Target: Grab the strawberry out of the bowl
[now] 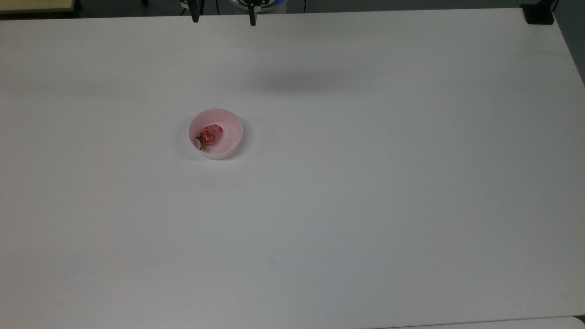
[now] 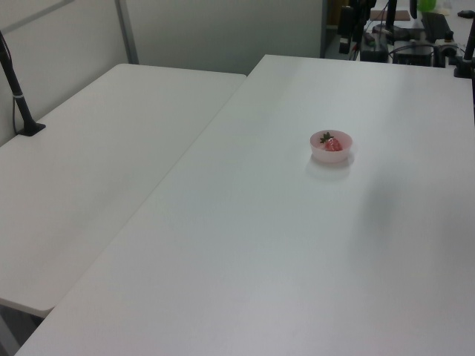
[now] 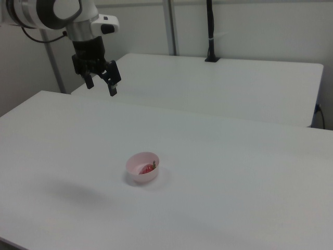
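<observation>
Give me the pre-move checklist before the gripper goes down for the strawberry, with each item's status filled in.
1. Strawberry lies inside the bowl: ok.
2. Bowl upright on the table: ok.
3. Gripper open, holding nothing: ok.
4. Gripper over the bowl: not ok; in the right view it hangs high, toward the right view's upper left of the bowl.
5. Nothing between gripper and bowl: ok.

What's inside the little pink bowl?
A red strawberry with a green leafy stem lies inside the bowl, nothing else with it. The bit of bowl floor right under the strawberry is covered, so that spot cannot be seen.
</observation>
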